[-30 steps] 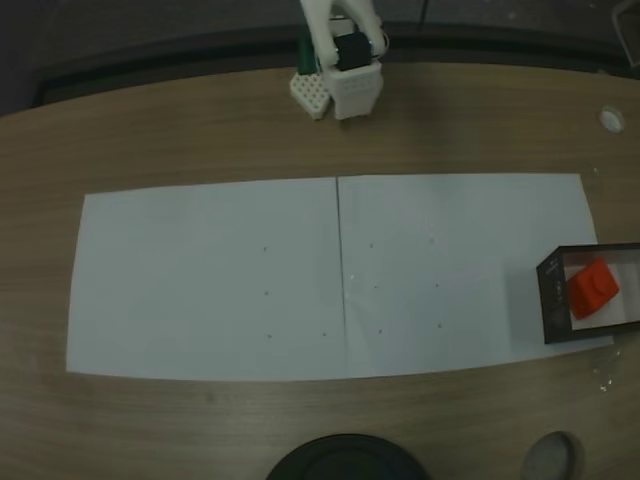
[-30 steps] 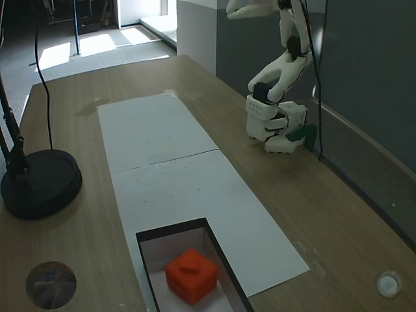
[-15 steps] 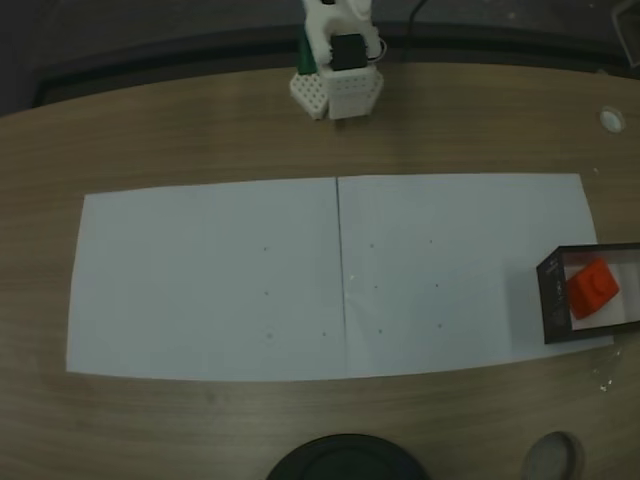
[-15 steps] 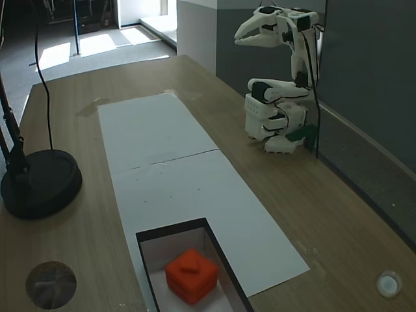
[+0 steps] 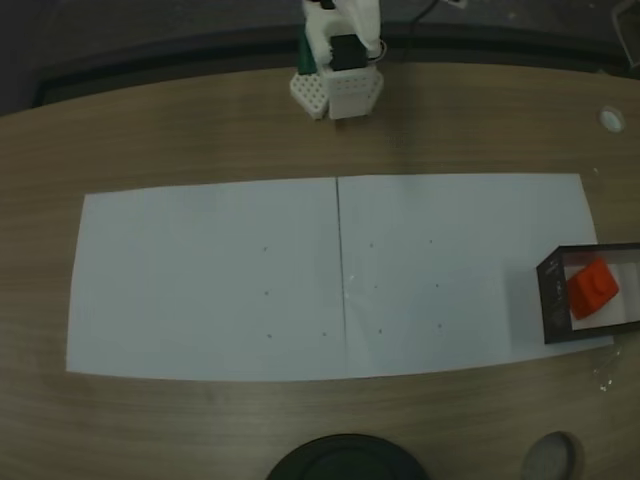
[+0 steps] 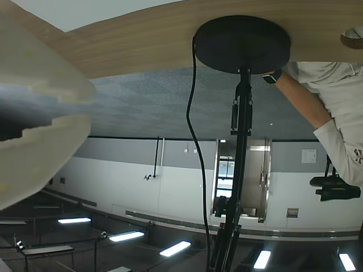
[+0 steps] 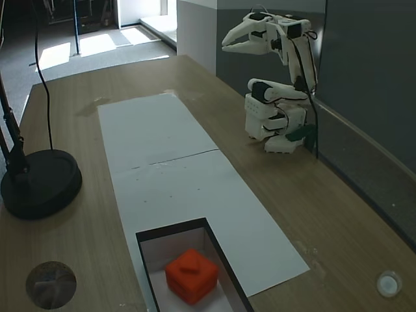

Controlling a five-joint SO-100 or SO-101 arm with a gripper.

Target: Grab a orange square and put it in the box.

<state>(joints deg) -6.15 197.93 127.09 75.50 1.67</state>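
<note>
The orange square lies inside the box at the right edge of the white paper; in the other fixed view the orange square rests on the pale floor of the box near the front. My gripper is held high above the arm's base at the far side of the table, far from the box. Its fingers meet at the tips with nothing between them, in the wrist view too, where the gripper enters from the left.
Two white paper sheets cover the table's middle. A black lamp base stands near the table's edge, with a grey disc close by. A small white cap lies at the far right. A person's arm shows in the wrist view.
The arm has folded back over its base and the gripper has come down from the top of the frame and swung left. The orange square and box have not moved.
</note>
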